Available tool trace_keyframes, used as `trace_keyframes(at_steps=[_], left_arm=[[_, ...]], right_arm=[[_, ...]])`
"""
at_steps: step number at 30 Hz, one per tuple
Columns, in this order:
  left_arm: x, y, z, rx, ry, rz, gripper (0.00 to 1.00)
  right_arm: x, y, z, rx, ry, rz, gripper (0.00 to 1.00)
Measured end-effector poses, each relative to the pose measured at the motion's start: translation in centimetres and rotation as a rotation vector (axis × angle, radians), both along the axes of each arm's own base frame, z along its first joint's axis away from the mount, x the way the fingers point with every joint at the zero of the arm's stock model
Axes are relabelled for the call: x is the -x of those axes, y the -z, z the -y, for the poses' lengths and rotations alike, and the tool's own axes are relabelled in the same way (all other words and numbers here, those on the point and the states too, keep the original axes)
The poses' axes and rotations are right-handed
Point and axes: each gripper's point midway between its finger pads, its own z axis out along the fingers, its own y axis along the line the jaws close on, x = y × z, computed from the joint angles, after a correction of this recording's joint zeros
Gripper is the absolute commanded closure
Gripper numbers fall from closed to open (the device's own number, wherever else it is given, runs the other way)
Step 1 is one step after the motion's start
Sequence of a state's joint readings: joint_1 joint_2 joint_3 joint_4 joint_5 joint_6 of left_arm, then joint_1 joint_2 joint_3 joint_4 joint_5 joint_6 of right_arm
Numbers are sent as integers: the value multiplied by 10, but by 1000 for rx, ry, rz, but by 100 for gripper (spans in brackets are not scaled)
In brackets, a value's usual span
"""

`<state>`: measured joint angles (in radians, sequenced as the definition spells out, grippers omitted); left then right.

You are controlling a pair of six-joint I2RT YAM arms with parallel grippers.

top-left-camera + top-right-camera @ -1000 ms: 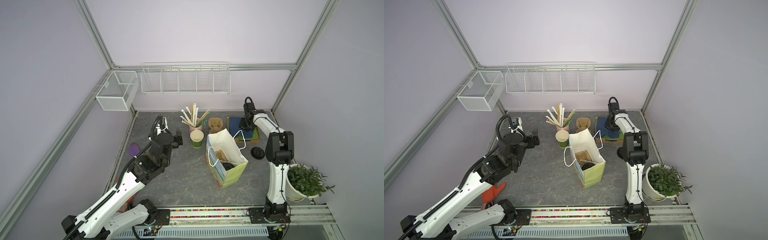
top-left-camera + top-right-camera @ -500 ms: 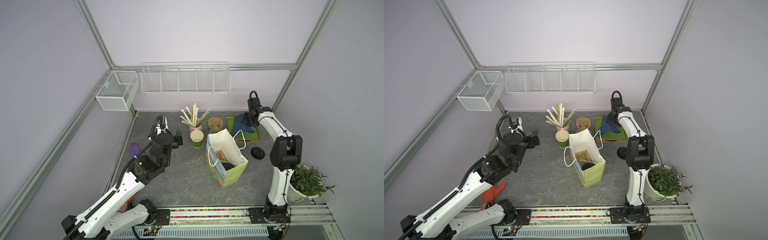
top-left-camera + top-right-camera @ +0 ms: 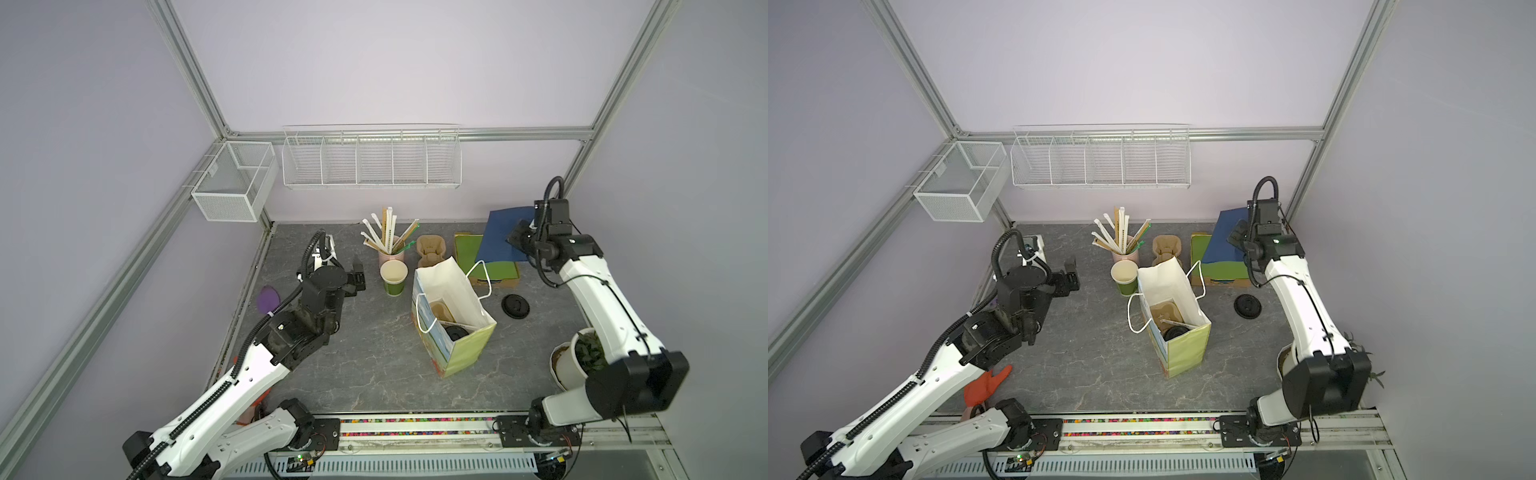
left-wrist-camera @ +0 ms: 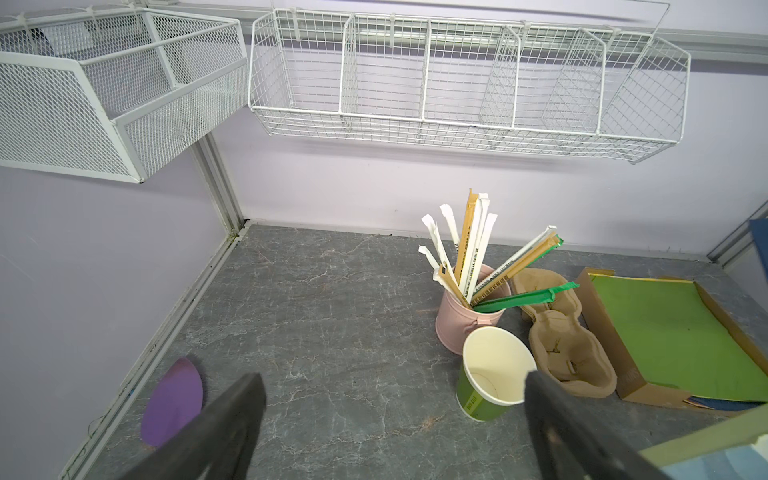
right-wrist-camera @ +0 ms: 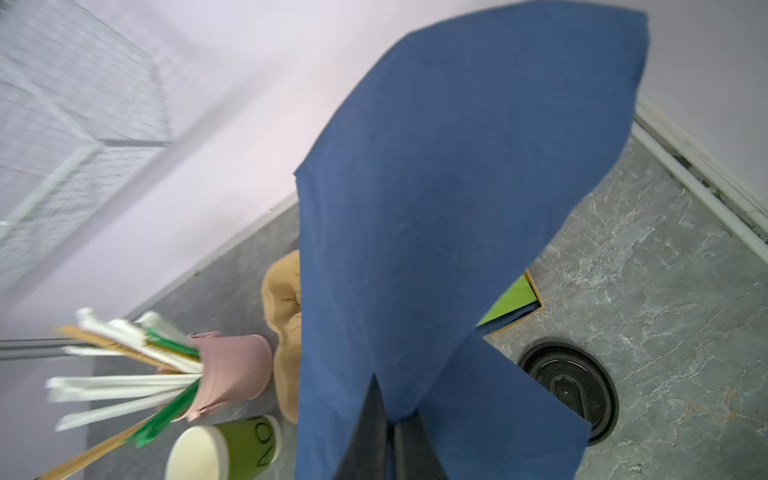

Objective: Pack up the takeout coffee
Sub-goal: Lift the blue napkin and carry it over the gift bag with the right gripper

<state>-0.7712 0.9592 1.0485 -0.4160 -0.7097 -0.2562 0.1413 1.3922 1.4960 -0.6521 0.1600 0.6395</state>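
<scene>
Takeout coffee (image 3: pixel 456 333) sits inside the paper bag (image 3: pixel 466 354).

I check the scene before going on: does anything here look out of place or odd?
The right gripper is shut on a blue sheet, holding it tilted above the tray. A black lid lies alone on the table, on no cup. Nothing is spilled.

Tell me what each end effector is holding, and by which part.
The right end effector pinches the blue sheet near its edge; the left end effector is open, empty.
</scene>
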Motion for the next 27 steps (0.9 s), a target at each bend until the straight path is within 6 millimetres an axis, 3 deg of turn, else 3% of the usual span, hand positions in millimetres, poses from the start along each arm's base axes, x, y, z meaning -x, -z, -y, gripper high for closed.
trace_keyframes(at_steps=[6,9,14,17,27], left_arm=[[0,0,0,2,0,1,2],[1,0,-1,2,0,2,2],[1,0,0,2,2,0,1],[1,0,0,2,2,1,1],[1,0,-1,-2,1,3,1]], right_arm=[[72,-83,-16,-40,-97,249,93],[107,-103,-32,-51,-193,332,93],[157,-119,-59,-60,-364,424,93],[176,-121,-75,-55,-464,450,93],[196,-122,-111,8,-653,497,93]])
